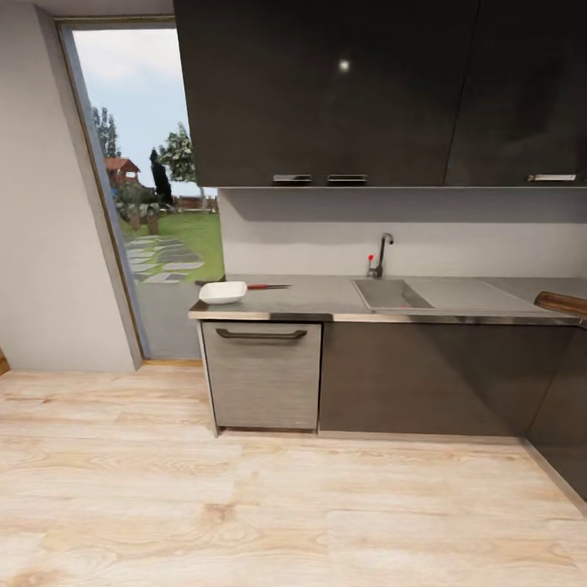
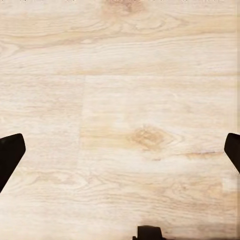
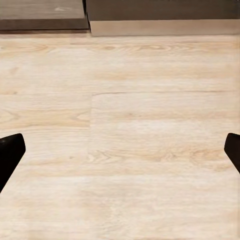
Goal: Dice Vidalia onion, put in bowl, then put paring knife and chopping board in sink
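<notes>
Your left gripper [image 2: 120, 150] and right gripper [image 3: 120, 150] both point down at the floor [image 2: 120, 100], fingers spread wide, empty. The bowl [image 1: 222, 292] and paring knife [image 1: 267, 286] sit near the worktop's [image 1: 326, 297] left end, the sink [image 1: 390, 294] further right

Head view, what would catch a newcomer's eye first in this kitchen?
Probably the tall window at the left, bright with garden and sky against the dark upper cabinets. Next, the grey countertop, with the white bowl and the paring knife at its left end and the sink to their right. Pale wooden floor spreads across the foreground.
</notes>
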